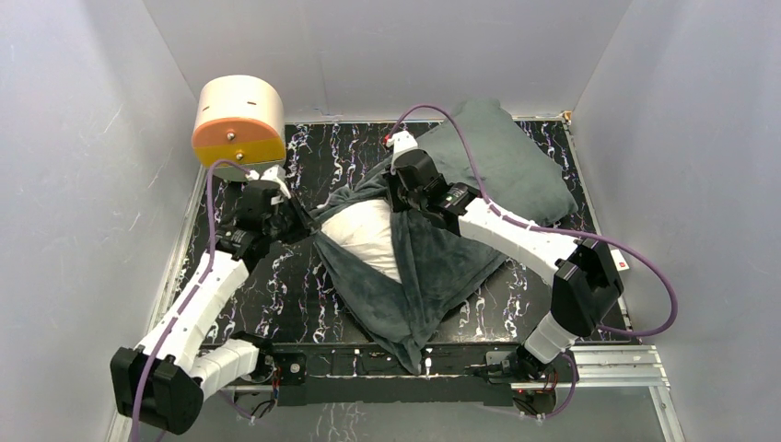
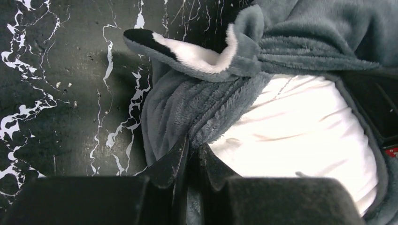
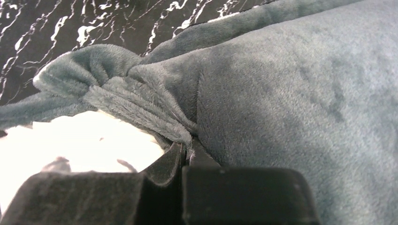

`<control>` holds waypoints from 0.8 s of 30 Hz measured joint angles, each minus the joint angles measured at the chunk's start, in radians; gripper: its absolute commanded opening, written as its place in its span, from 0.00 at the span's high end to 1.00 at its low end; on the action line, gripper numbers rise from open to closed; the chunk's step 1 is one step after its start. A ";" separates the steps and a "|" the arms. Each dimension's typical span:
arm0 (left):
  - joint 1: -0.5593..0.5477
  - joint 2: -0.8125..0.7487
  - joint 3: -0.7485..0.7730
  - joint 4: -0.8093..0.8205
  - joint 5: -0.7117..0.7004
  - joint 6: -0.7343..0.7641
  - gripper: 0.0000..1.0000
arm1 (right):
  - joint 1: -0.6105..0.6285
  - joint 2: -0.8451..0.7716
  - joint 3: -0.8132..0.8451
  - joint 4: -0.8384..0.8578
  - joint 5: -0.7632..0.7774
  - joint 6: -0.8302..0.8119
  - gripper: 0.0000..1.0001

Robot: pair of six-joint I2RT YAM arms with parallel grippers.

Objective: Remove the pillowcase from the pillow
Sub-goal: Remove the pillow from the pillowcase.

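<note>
Pillowcase (image 1: 442, 267) edges sit pinched in left claw (image 2: 190, 159) and right claw (image 3: 187, 150); pillow (image 1: 367, 235) lies mostly hidden inside, on black marbled surface (image 1: 276, 299).

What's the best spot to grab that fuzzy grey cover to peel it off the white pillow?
Probably the rolled hem of the pillowcase at its open mouth, coming from the left, where the pillow shows bare. That lip is thin and loose enough to pinch, while the far end bulges, stuffed full. The left gripper and right gripper are each shut on it.
</note>
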 measured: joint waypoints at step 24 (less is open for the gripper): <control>0.143 -0.027 -0.266 0.242 0.228 -0.063 1.00 | 0.038 -0.028 0.379 -0.302 -0.323 -0.249 0.38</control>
